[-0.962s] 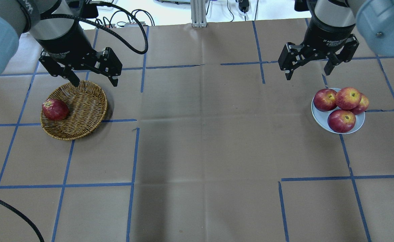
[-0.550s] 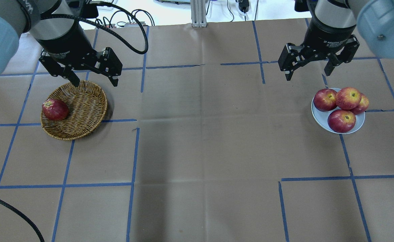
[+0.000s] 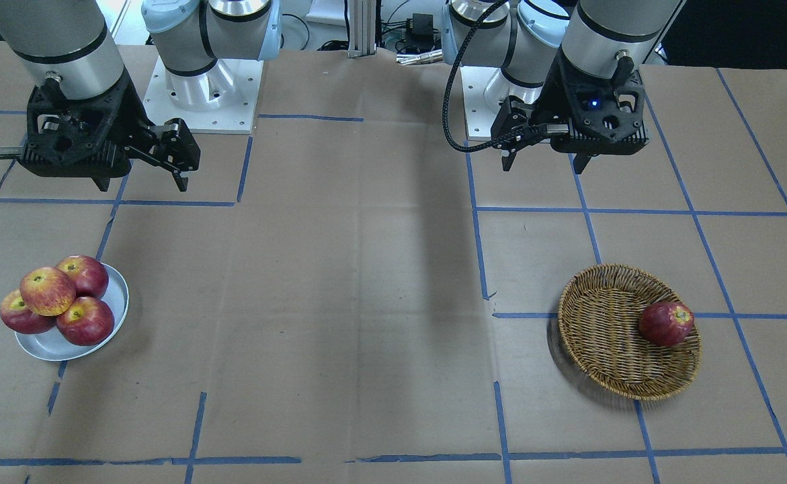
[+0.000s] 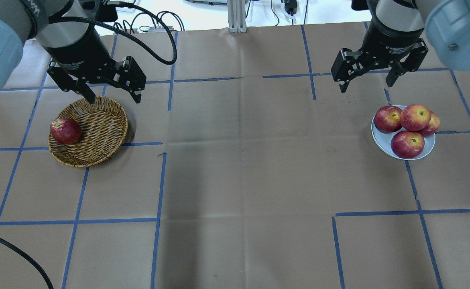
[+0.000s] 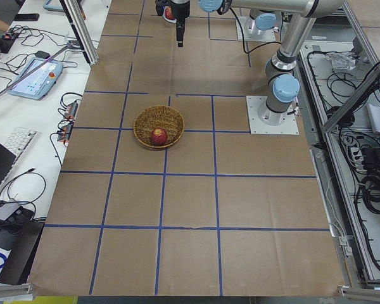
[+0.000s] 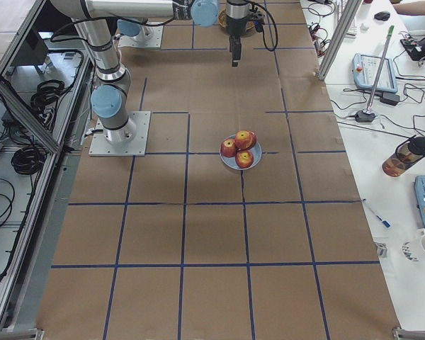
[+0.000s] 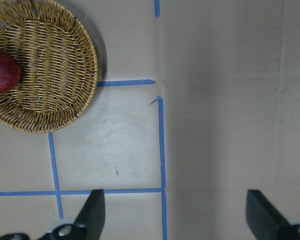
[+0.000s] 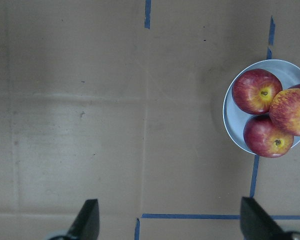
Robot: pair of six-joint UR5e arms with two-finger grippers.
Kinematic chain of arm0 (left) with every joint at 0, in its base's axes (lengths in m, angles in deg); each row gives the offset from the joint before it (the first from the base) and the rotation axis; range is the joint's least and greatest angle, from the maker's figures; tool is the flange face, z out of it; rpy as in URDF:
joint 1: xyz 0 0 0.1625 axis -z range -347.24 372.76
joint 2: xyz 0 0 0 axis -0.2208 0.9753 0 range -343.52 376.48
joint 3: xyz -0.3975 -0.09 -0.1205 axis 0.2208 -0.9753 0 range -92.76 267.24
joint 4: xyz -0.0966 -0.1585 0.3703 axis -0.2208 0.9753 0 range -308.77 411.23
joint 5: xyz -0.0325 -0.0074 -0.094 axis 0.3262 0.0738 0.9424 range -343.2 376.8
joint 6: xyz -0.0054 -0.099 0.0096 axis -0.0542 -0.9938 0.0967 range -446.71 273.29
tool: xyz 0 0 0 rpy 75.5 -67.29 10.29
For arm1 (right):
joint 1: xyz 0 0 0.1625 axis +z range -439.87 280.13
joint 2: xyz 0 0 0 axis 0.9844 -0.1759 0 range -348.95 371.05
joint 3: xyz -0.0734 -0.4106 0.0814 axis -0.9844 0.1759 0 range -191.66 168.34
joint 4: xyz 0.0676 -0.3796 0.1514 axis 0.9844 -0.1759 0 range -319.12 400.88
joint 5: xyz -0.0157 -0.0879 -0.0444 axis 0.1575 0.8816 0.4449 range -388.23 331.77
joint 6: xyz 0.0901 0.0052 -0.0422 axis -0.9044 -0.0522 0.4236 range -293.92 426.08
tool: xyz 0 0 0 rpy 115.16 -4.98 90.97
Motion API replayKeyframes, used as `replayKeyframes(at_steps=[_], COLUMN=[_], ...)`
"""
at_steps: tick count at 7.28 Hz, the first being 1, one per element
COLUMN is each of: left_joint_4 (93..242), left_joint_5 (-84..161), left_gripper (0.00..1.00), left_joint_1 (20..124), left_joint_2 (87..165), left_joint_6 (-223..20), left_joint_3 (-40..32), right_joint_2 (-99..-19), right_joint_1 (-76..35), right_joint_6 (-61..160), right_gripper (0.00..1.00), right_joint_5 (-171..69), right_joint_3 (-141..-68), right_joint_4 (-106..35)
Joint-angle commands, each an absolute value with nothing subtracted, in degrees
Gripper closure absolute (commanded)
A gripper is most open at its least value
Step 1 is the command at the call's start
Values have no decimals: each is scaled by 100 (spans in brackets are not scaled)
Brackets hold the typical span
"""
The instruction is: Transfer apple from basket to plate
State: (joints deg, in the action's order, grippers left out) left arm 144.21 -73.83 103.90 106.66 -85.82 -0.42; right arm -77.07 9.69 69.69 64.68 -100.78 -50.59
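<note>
The paler yellow-orange apple [image 4: 415,116] lies on top of three darker red apples on the small pale plate [image 4: 380,141] at the right. It also shows in the front view [image 3: 47,290] and the right wrist view [image 8: 292,111]. The wicker basket [image 4: 100,132] at the left holds one dark red apple [image 4: 65,131]. My left gripper [image 4: 114,99] is open and empty, high up, to the right of the basket. My right gripper [image 4: 365,86] is open and empty, short of the plate and to its left.
The table is covered in brown paper with blue tape lines [image 4: 158,180]. The two arm bases [image 3: 198,101] stand at the robot's edge of the table. Cables, a tablet and a keyboard [image 5: 19,139] lie on the side benches.
My right gripper has not moved, still open. The left gripper, the basket and the apples have not moved.
</note>
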Motion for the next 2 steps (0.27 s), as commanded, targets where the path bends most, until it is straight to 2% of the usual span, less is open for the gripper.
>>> replayKeyframes(at_steps=[1,2], left_joint_4=[14421,14421], left_joint_5=[-7373,-7373], left_gripper=[0,0], left_joint_1=[10390,10390], left_joint_2=[10674,10674], left_joint_6=[-8583,-8583], left_joint_3=[-39,-39], right_joint_2=[-7711,-7711], right_joint_1=[969,969], right_joint_6=[6969,6969], right_gripper=[0,0], right_joint_5=[6468,6468], right_joint_3=[-10087,-10087], right_joint_4=[-5062,-5062])
